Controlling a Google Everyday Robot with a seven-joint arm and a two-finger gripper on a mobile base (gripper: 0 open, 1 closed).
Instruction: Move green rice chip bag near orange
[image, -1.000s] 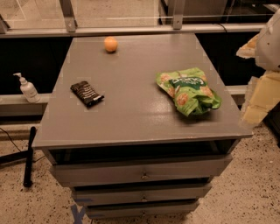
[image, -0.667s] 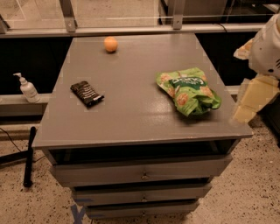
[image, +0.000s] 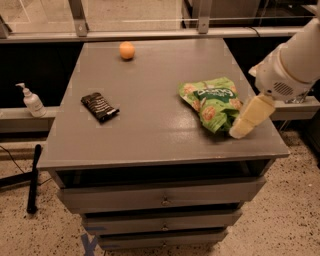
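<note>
Camera view of a grey drawer cabinet (image: 150, 130) seen from the front and above; clock directions are read from the middle of its top, with 12 o'clock at the far edge.

(a) The green rice chip bag (image: 212, 102) lies flat and crumpled at about 3 o'clock, near the right edge, printed face up.

(b) The orange (image: 127, 50) rests at about 11 o'clock, close to the far edge and well apart from the bag, which lies toward 4 o'clock from it.

(c) A small flat black packet (image: 100, 106) lies at about 9 o'clock, turned at a slant, apart from both other items.

(d) The gripper (image: 241, 130) hangs at about 4 o'clock, low over the top at the bag's near right corner, its beige tip slanting down toward 7 o'clock. Whether it touches the bag cannot be told, but the claw is wide open and holding nothing. The white arm (image: 295, 65) enters from the right, at 2 o'clock.

(e) Three drawer fronts (image: 162, 197) stack below the top. A white pump bottle (image: 32, 101) stands on a ledge beyond 9 o'clock, a black bar (image: 34, 177) leans toward the speckled floor at 8 o'clock, and a blue mark (image: 90, 244) shows on the floor at 7 o'clock.
</note>
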